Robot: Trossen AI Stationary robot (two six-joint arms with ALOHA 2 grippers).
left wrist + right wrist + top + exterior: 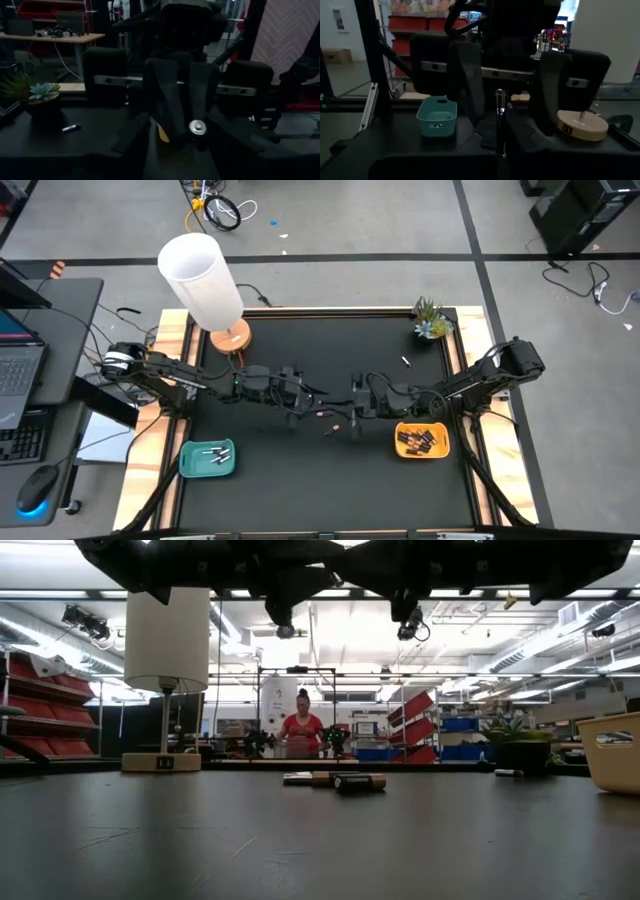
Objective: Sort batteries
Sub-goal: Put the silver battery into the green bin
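Right gripper (356, 402) pinches a pale battery (500, 117) above the table's (300, 490) middle, between the left gripper's (310, 394) spread fingers (465, 75), with loose batteries (358, 781) lying near, orange tray (397, 442) right, teal tray (183, 460) left.

In the low view both arms are cut off by the top edge — only dark undersides show. The batteries (418, 441) in the orange tray (421, 452) beside the right tool (356, 416) are too small to count — likewise those in the teal tray (207, 460).
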